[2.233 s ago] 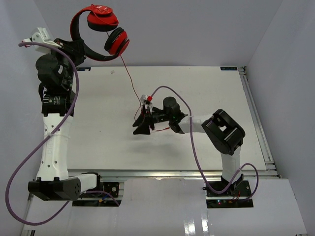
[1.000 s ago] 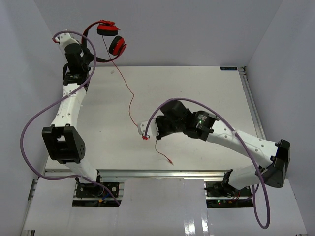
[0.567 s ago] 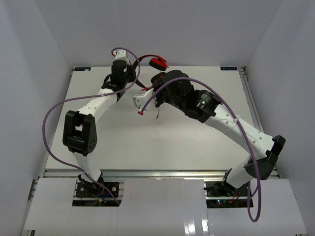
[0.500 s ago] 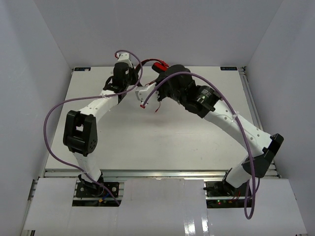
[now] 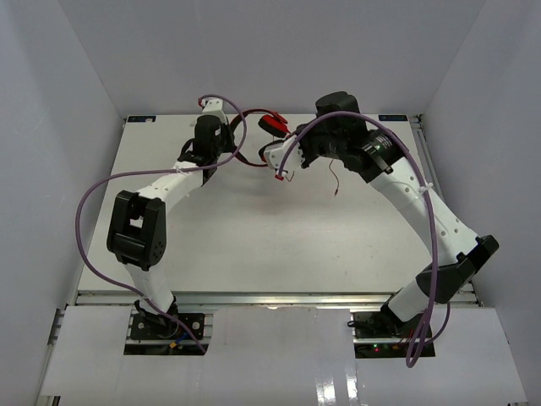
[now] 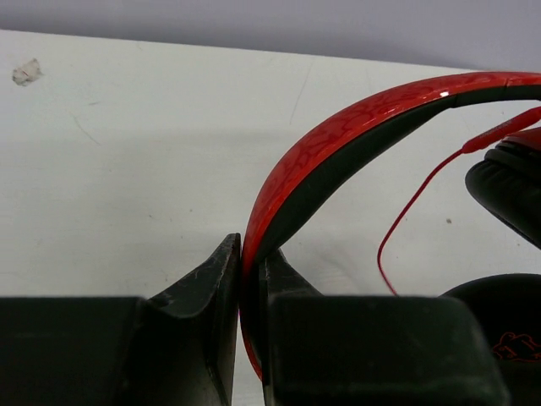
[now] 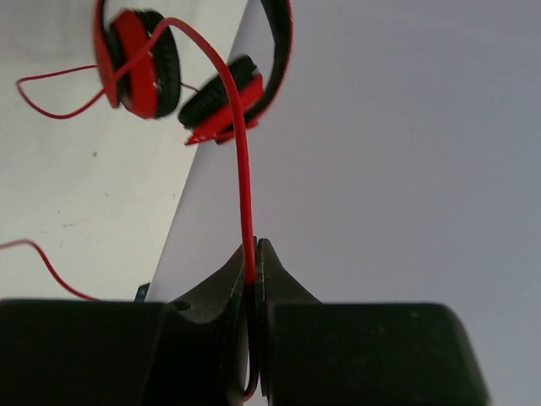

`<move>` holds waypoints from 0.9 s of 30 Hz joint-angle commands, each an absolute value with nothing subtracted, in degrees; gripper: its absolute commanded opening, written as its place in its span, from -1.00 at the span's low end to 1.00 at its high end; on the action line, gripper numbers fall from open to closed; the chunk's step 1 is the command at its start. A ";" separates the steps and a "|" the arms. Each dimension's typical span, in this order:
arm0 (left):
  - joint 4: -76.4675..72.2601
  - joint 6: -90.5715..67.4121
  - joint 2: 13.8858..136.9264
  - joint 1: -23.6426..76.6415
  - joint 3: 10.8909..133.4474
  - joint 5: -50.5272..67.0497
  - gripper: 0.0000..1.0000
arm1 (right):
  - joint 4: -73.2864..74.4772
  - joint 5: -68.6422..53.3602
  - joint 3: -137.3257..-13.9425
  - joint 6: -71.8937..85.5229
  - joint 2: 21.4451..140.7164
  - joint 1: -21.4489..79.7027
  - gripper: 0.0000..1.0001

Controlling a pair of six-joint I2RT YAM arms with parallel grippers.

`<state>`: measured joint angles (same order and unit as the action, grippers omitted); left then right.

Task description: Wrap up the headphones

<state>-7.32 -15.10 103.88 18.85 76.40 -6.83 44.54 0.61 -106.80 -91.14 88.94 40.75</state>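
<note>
The headphones (image 5: 272, 123) hang at the far middle of the table, one red ear cup showing from above. My left gripper (image 5: 223, 152) is shut on their black-and-red headband (image 6: 355, 127); in the left wrist view the band is squeezed between the fingers (image 6: 248, 249), with a black ear pad (image 6: 507, 186) at the right. Just right of the headphones, my right gripper (image 5: 292, 159) is shut on the thin red cable (image 7: 243, 152), which runs from the jaws (image 7: 254, 249) up to the ear cups (image 7: 139, 63). The cable's loose end (image 5: 335, 182) dangles over the table.
The white table (image 5: 254, 245) lies below both arms, with grey walls close behind and at both sides. A metal rail (image 5: 441, 203) runs along the right edge. Thick purple arm cables (image 5: 84, 211) loop beside each arm. A small scuff (image 6: 25, 72) marks the tabletop.
The left arm brought the headphones from high at the back left down to the far middle. The right arm swung from mid-table to the far side, then rightward, carrying the cable.
</note>
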 commanded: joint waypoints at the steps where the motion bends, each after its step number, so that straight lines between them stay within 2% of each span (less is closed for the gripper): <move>1: -10.97 -19.50 102.65 18.28 84.69 -12.54 -1.00 | 65.55 -11.93 -114.60 -92.55 88.85 46.02 -0.85; 3: -10.89 -20.36 103.58 18.28 85.66 -12.16 -1.00 | 69.78 -10.31 -114.06 -91.62 89.95 49.49 -0.85; 8: -15.86 -18.80 103.19 18.28 82.48 -3.95 -1.00 | 59.26 14.88 -104.23 -93.22 88.22 53.45 -0.85; 13: -19.30 -17.18 101.88 17.00 78.33 5.36 -1.00 | 55.95 26.48 -107.06 -101.05 87.65 52.67 -0.83; 20: -19.99 -15.07 100.50 13.14 77.08 18.07 -1.00 | 46.19 27.37 -101.74 -115.63 81.82 50.80 -0.83; 27: -18.69 -13.96 99.86 12.71 78.01 14.12 -1.00 | 51.97 24.24 -105.67 -117.98 83.56 50.89 -0.83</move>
